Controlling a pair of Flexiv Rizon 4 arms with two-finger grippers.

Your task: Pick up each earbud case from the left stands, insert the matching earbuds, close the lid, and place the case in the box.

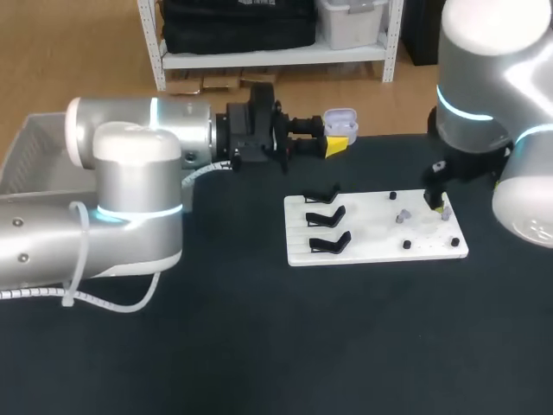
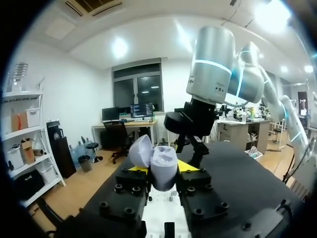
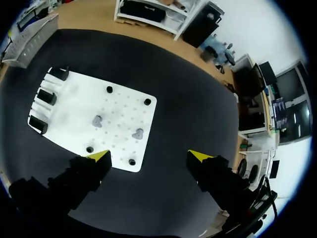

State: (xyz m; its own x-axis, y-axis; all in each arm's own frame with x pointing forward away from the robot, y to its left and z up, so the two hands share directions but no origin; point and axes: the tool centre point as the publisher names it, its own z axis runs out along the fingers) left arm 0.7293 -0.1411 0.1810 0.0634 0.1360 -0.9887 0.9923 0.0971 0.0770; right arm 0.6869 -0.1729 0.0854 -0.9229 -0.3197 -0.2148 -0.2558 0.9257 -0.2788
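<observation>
Three black stands point(image 1: 321, 221) and two grey earbuds point(image 1: 402, 216) are borne on the white board point(image 1: 371, 249); the right gripper point(image 3: 149, 155) is held released over the board's right end; farther off, the open earbud case point(image 1: 340, 126) is grasped by the left gripper point(image 2: 159, 169) at the far edge of the table point(image 1: 259, 346).

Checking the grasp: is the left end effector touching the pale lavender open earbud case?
Touching. In the left wrist view, the left end effector clamps the pale lavender open earbud case from both sides.
</observation>
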